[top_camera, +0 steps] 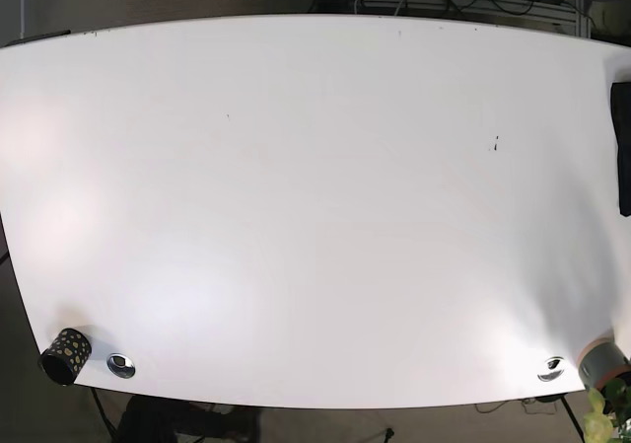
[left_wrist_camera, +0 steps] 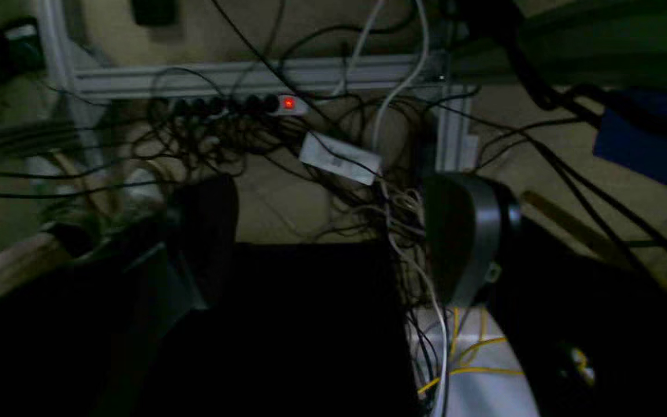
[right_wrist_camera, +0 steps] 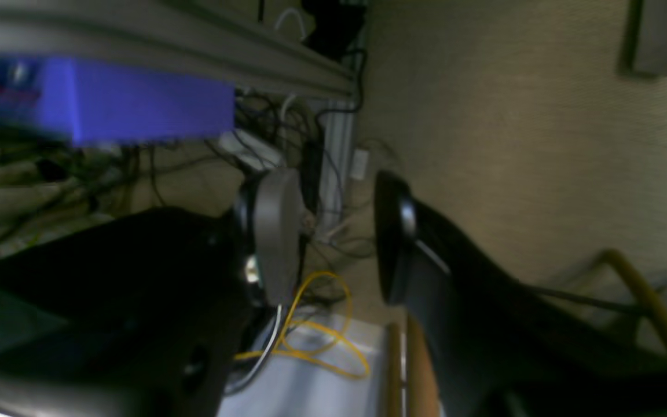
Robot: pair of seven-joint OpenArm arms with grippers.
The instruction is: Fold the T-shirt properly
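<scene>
A dark cloth-like shape (top_camera: pixel 623 147) lies at the right edge of the white table (top_camera: pixel 315 216) in the base view. It is mostly cut off, so I cannot tell if it is the T-shirt. Neither arm shows in the base view. In the left wrist view my left gripper (left_wrist_camera: pixel 333 231) is open and holds nothing, its fingers (left_wrist_camera: pixel 466 231) wide apart over the floor and cables. In the right wrist view my right gripper (right_wrist_camera: pixel 333 237) is open and holds nothing, its fingers (right_wrist_camera: pixel 275 231) apart over the floor beside the table frame.
A black cup with yellow dots (top_camera: pixel 65 354) stands at the table's front left corner. Round metal fittings (top_camera: pixel 120 365) (top_camera: pixel 551 369) sit along the front edge. A power strip with a red light (left_wrist_camera: pixel 288 103) and tangled cables lie on the floor. A blue box (right_wrist_camera: pixel 107 101) hangs under the frame.
</scene>
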